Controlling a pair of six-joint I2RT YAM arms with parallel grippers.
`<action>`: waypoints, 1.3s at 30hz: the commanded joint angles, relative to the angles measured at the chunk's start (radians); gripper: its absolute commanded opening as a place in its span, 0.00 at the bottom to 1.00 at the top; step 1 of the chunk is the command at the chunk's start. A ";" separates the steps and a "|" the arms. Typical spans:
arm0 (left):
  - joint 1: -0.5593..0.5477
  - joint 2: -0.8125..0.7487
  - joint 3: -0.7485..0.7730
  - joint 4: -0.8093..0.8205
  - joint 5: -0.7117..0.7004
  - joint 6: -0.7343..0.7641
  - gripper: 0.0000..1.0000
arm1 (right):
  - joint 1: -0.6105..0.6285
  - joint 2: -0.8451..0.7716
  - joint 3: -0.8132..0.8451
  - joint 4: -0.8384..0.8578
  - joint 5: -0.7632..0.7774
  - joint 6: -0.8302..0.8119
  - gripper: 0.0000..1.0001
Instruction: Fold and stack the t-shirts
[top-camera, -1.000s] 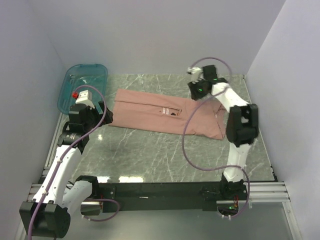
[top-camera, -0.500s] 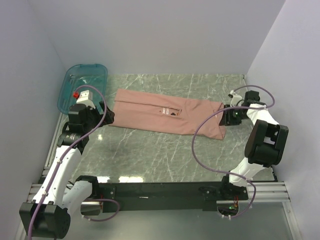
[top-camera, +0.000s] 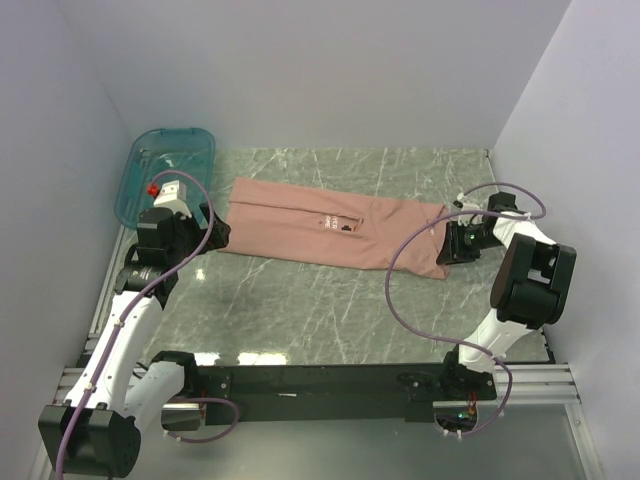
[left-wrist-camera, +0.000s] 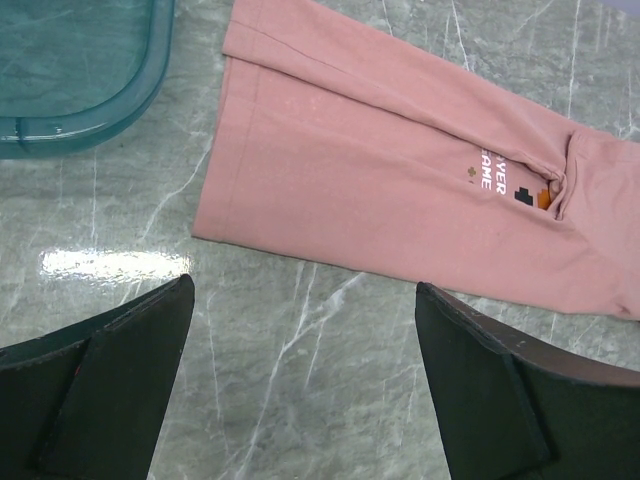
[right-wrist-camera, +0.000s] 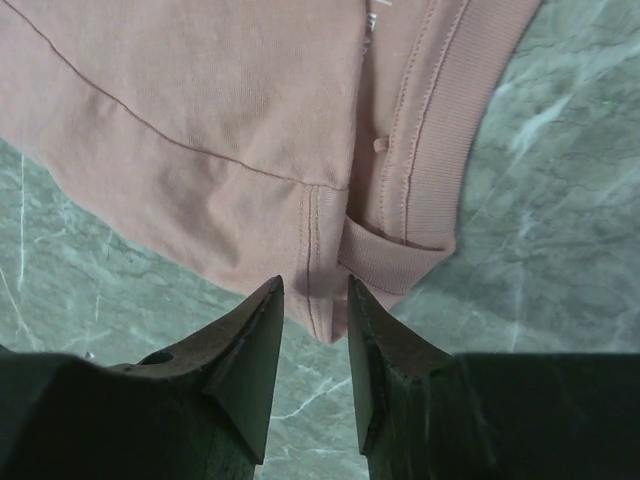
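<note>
While the dusty-pink cotton t-shirt (top-camera: 320, 228) lies folded lengthwise across the grey marble tabletop (top-camera: 300, 300), left gripper (left-wrist-camera: 305, 290) hovers wide open nr its left end. Right gripper (right-wrist-camera: 312, 290) is nearly closed at the shirt's right edge; can't tell if fabric's pinched.

The bench (top-camera: 330, 300) is grey-green marbled stone with white veins. A dusty-pink t-shirt (top-camera: 300, 225) lies flat across its far half, folded into a long strip running left to right. A see-through teal bin (top-camera: 165, 175) sits at the far left corner, near the shirt's left end, not touching it.

bin (top-camera: 165, 175), perhaps tilted, left of t-shirt (top-camera: 320, 235)
</note>
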 joint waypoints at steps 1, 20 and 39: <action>-0.004 -0.017 0.008 0.040 0.019 -0.001 0.97 | 0.000 0.024 -0.007 -0.027 -0.028 -0.025 0.38; -0.004 -0.012 0.008 0.041 0.024 -0.002 0.97 | -0.047 -0.045 0.007 -0.012 0.068 -0.049 0.00; -0.005 0.012 -0.003 0.046 0.034 -0.021 0.97 | -0.076 -0.096 0.043 0.001 0.159 -0.107 0.39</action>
